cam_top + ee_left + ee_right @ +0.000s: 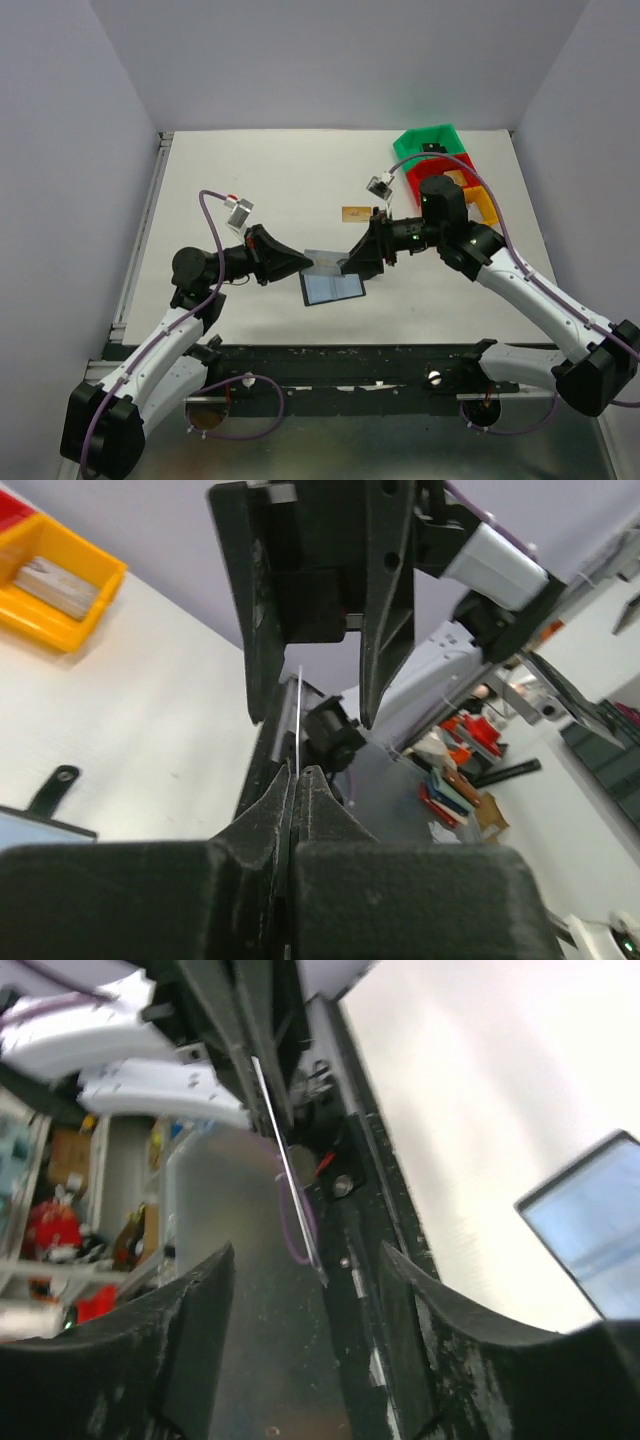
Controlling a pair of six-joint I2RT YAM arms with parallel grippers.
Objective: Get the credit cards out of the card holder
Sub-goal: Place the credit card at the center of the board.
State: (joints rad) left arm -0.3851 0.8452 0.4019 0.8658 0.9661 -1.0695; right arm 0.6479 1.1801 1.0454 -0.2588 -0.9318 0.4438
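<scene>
**Silver card pinched in the left claw, right claw released, both above the open card holder.**

The left claw is clenched on one end of the thin silver card, which shows edge-on in both wrist views and hangs in the air between the two arms. The right claw faces it with its fingers spread to either side of the card's other end; a gap shows on both sides, so it grasps nothing. Just below them the card holder lies open on the white table, blue-grey inside up, with its strap tab flat on the surface. A gold card lies further back, apart from the holder. A green bin, a red bin and an orange bin stand together at the far right of the table.
</scene>
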